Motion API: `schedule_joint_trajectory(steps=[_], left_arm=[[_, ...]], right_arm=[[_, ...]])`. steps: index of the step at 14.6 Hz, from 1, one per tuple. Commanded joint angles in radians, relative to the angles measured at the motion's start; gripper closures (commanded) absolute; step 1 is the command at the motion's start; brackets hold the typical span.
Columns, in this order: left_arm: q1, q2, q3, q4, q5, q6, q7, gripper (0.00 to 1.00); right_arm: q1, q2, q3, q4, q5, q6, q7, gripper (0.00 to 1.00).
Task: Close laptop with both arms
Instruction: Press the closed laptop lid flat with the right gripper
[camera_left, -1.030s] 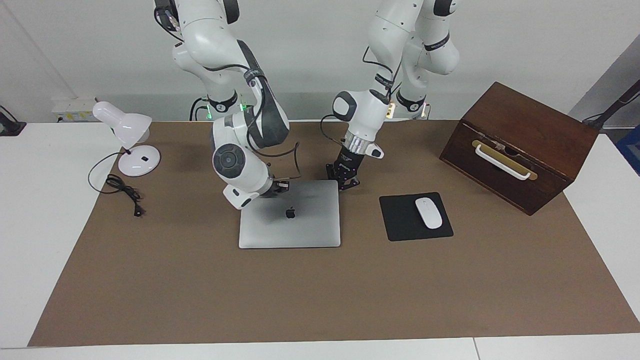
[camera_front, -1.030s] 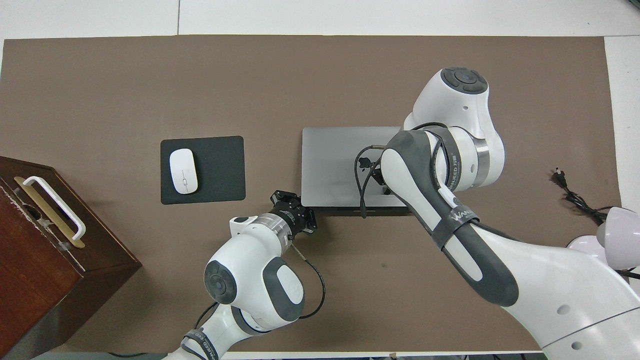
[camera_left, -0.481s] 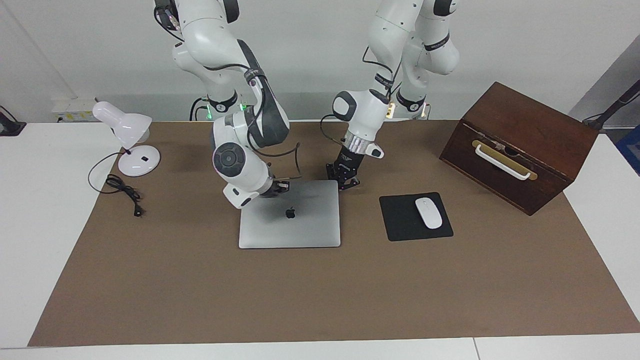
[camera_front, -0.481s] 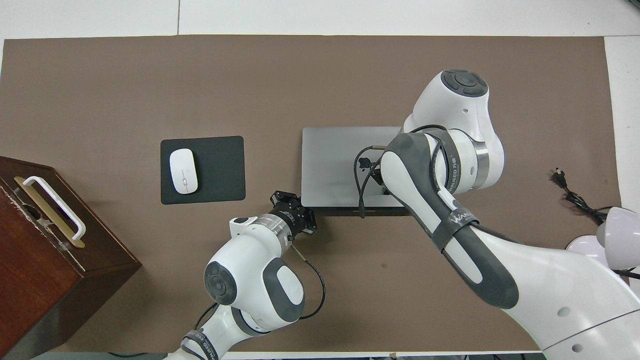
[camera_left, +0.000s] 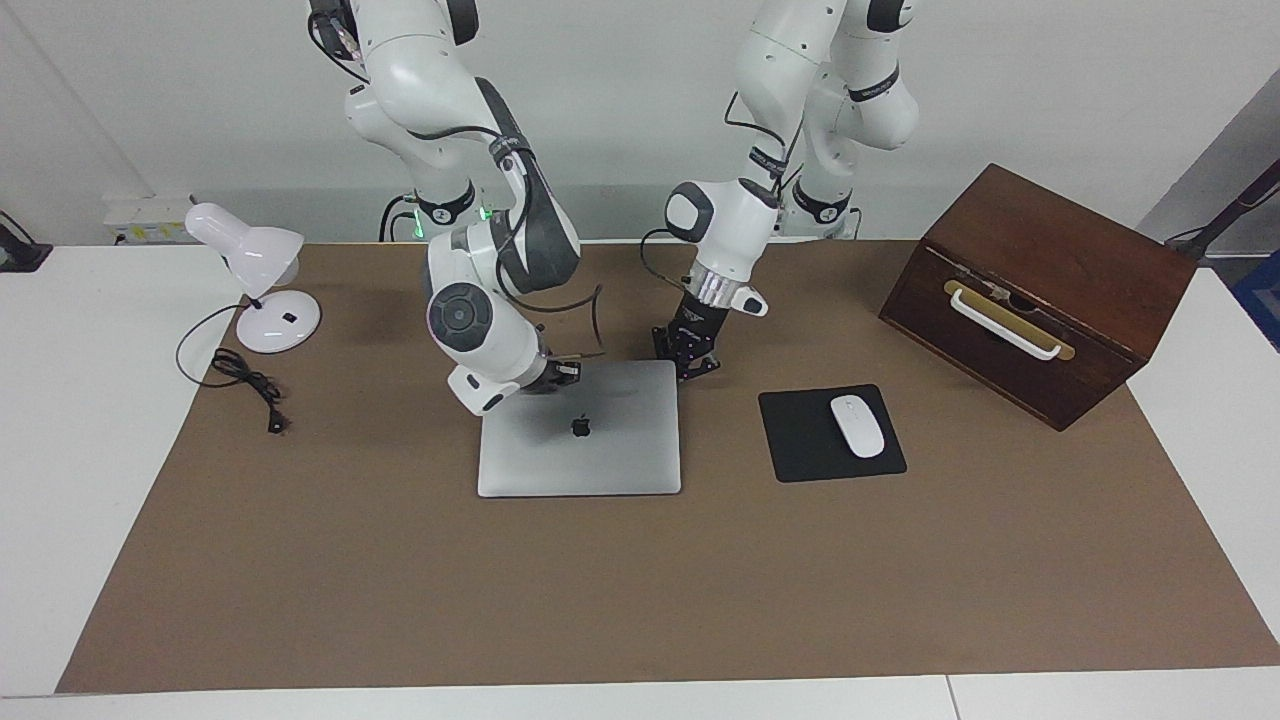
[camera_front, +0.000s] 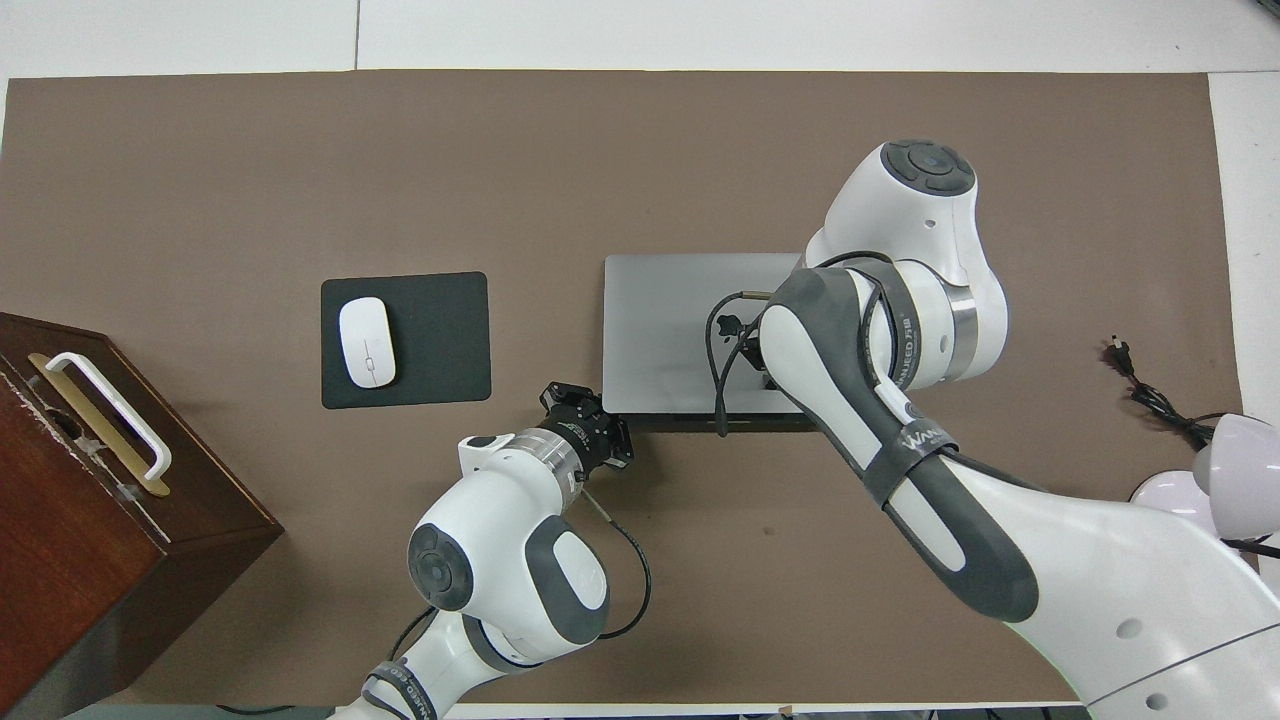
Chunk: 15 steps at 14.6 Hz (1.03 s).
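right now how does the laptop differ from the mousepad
The laptop is silver-grey with a dark logo, and its lid is slightly open; the mousepad is black. The laptop is larger. The mousepad carries a white mouse; nothing sits on the laptop. Both lie on the brown mat.

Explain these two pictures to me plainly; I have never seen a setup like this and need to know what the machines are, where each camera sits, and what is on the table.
These are two white robot arms, each ending in a small black gripper. One picture looks at them from across the table; the other looks down from above their own end.

On the brown mat lies a silver laptop with its lid raised a little. The right gripper is low over the lid's edge nearest the robots. The left gripper is at the laptop's corner nearest the robots, toward the mousepad.

A white mouse rests on that black mousepad. A brown wooden box with a white handle stands at the left arm's end, a white desk lamp at the right arm's end. Neither gripper holds anything.
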Motion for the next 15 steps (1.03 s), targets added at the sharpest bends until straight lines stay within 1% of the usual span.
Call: schedule_joint_trajectory(steps=[1,4,15], left_arm=[[-0.016,0.029,0.005,-0.080,-0.027,-0.013,0.019,1.00],[-0.016,0.029,0.005,-0.080,-0.027,-0.013,0.019,1.00],[-0.008,0.029,0.007,-0.069,-0.030,-0.014,0.018,1.00]], right_arm=[[0.000,-0.025,0.003,-0.013,0.023,0.007,0.020,1.00],[0.000,-0.028,0.002,0.010,0.023,-0.027,0.020,1.00],[0.000,-0.037,-0.006,0.013,0.023,-0.028,0.020,1.00]])
